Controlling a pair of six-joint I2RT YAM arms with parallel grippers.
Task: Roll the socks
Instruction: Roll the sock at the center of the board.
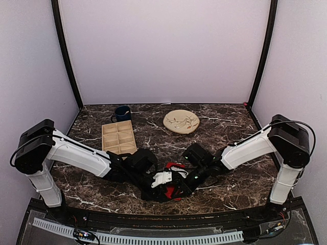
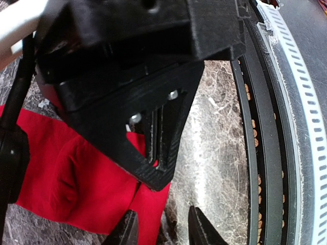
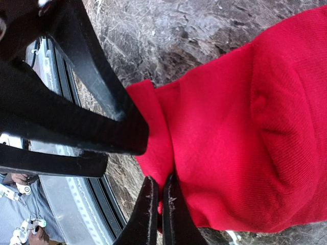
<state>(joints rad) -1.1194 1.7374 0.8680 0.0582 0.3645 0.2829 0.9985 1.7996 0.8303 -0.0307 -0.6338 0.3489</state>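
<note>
The red socks [image 3: 240, 132] lie folded in a bunch on the dark marble table near its front edge, mostly hidden under both arms in the top view [image 1: 170, 192]. My right gripper [image 3: 158, 204] is shut, pinching a fold of red sock fabric at the bunch's edge; it shows in the top view [image 1: 180, 187]. My left gripper [image 2: 161, 232] is open just beside it, in the top view [image 1: 163, 193], one finger [image 2: 125, 230] over the sock's edge [image 2: 87, 178], the other over bare marble. I cannot tell the two socks apart.
A wooden compartment tray [image 1: 118, 137] sits back left, with a dark blue mug [image 1: 122, 113] behind it. A round beige plate [image 1: 181, 121] is at the back centre. The table's front rail [image 2: 276, 127] runs close beside the left gripper.
</note>
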